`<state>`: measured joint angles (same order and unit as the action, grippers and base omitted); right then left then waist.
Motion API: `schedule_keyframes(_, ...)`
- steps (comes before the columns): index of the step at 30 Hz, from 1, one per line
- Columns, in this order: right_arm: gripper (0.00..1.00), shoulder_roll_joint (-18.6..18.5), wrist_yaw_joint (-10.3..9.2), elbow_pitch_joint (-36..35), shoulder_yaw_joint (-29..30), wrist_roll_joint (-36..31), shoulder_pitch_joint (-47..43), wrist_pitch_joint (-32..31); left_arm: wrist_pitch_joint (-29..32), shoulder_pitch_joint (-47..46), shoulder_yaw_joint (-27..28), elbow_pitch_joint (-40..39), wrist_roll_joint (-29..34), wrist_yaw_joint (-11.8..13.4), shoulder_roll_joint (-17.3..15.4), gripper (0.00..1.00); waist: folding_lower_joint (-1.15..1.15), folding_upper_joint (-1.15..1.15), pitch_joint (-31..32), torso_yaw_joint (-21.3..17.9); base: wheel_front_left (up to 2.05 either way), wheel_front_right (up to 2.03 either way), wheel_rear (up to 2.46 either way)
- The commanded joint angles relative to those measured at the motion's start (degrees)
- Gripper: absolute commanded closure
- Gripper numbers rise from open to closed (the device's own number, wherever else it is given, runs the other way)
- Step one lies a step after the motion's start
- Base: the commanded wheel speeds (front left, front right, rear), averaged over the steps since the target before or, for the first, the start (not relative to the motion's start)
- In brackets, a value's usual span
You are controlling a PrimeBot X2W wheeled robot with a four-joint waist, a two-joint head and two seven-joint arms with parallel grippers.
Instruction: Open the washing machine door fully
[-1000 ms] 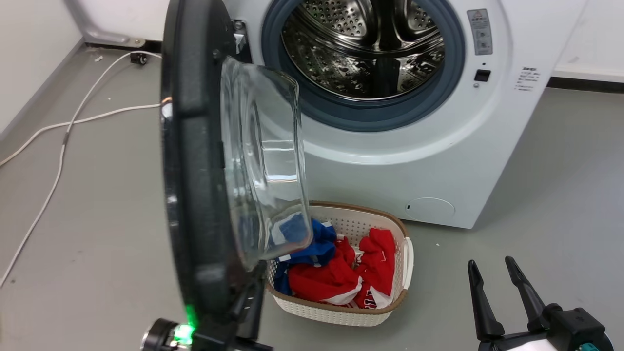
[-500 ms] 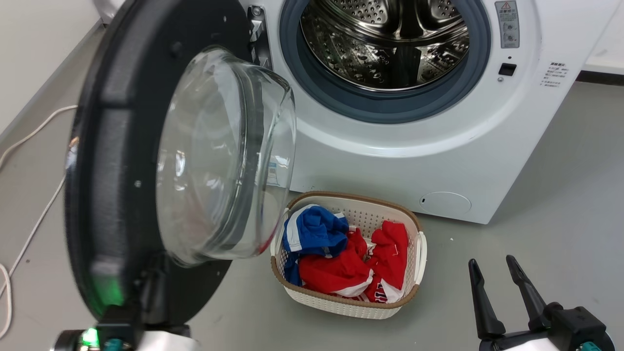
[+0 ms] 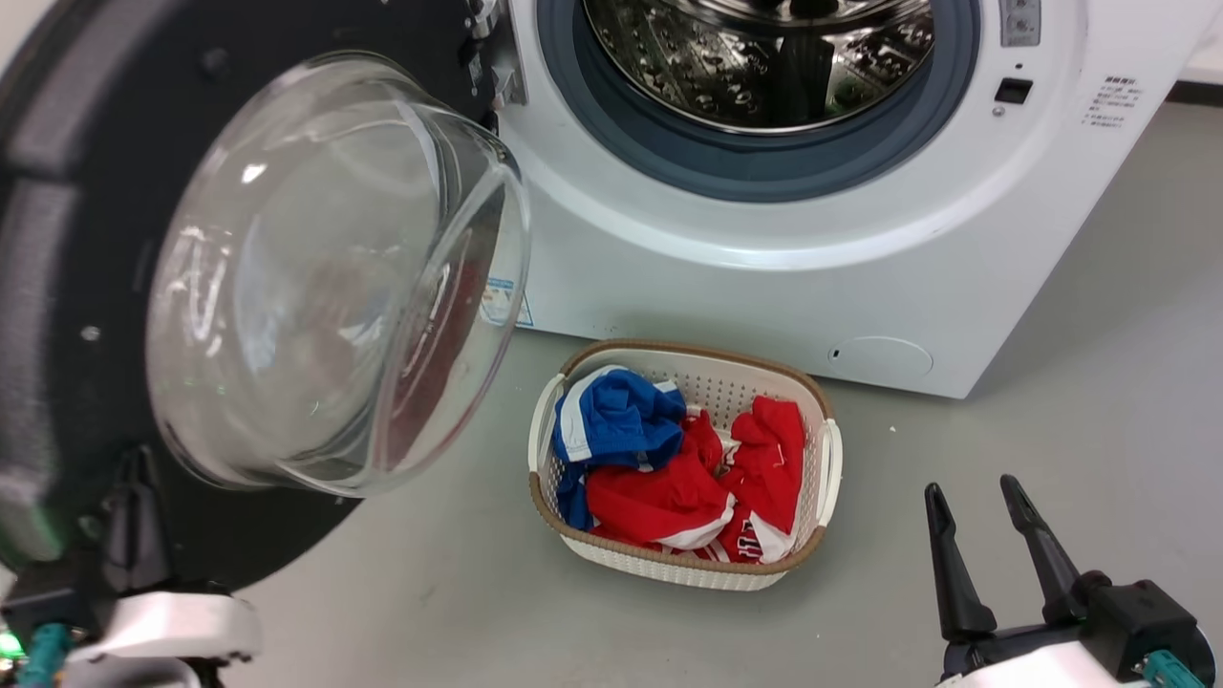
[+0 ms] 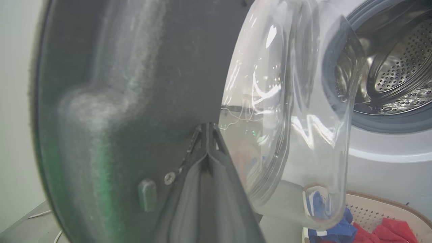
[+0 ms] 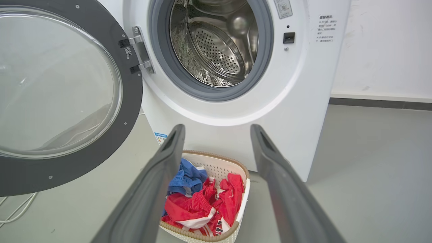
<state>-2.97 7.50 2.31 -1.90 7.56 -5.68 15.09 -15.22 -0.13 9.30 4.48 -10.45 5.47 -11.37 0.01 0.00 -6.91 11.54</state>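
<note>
The washing machine [image 3: 764,277] is a white front-loader with its steel drum [image 3: 764,67] exposed. Its door [image 3: 48,287], a black disc with a bulging clear glass bowl [image 3: 315,277], stands swung out on the left hinge [image 5: 136,50], inner side facing me. My left gripper [image 3: 139,468] is shut, and its tips [image 4: 206,127] rest against the door's black inner face [image 4: 135,67] beside the glass. My right gripper [image 3: 970,489] is open and holds nothing, low at the right, away from the machine; between its fingers [image 5: 217,128] the machine's front [image 5: 297,101] shows.
A white woven basket [image 3: 824,449] with red and blue clothes sits on the grey floor in front of the machine, right of the door's lower edge. White cable [image 5: 17,209] lies on the floor behind the door. A wall runs at the left.
The door has swung further out to the left, from edge-on to showing its inner face. My left gripper went with it. The head camera shifted too. The right gripper stayed put.
</note>
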Motion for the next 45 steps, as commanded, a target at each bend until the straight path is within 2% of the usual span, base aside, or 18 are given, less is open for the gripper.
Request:
schedule_keyframes(1, 0.0, 0.17, -0.01, -0.2, 0.08, -0.4, 1.2, 0.11, 0.14, -1.56, 1.73, 0.64, -0.45, 0.09, -1.06, 1.0, -0.01, 0.0, -0.86, -0.12, 0.0, 0.0, 0.0)
schedule_keyframes(8, 0.0, 0.17, -0.01, -0.4, 0.38, -1.28, 2.85, 0.1, 0.16, -5.08, 6.66, 4.64, -1.85, -0.95, -1.6, 1.0, -0.01, 0.0, -3.29, -0.53, 0.0, 0.0, 0.0)
schedule_keyframes(18, 0.0, 0.17, -0.01, -0.61, 0.39, -2.05, 4.78, 0.1, 0.15, -10.78, 13.03, 11.77, -3.38, -3.67, -4.15, 1.0, -0.01, 0.0, -6.14, -1.39, 0.0, 0.0, 0.0)
schedule_keyframes(26, 0.0, 0.17, -0.01, -0.55, 0.09, -2.39, 5.8, 0.1, 0.14, -16.03, 16.49, 18.64, -3.68, -4.88, -6.79, 1.0, -0.01, 0.0, -7.62, -2.11, 0.0, 0.0, 0.0)
schedule_keyframes(36, 0.0, 0.17, -0.01, -1.16, 0.02, -3.06, 6.34, 0.1, 0.14, -19.38, 18.41, 26.76, -2.77, -5.69, -10.04, 1.0, -0.01, 0.0, -8.0, -3.26, 0.0, 0.0, 0.0)
schedule_keyframes(45, 0.0, 0.18, -0.01, -0.88, 0.17, -2.95, 5.71, 0.1, 0.13, -20.75, 19.39, 28.03, -1.56, -6.73, -10.17, 1.0, -0.01, 0.0, -7.2, -3.37, 0.0, 0.0, 0.0)
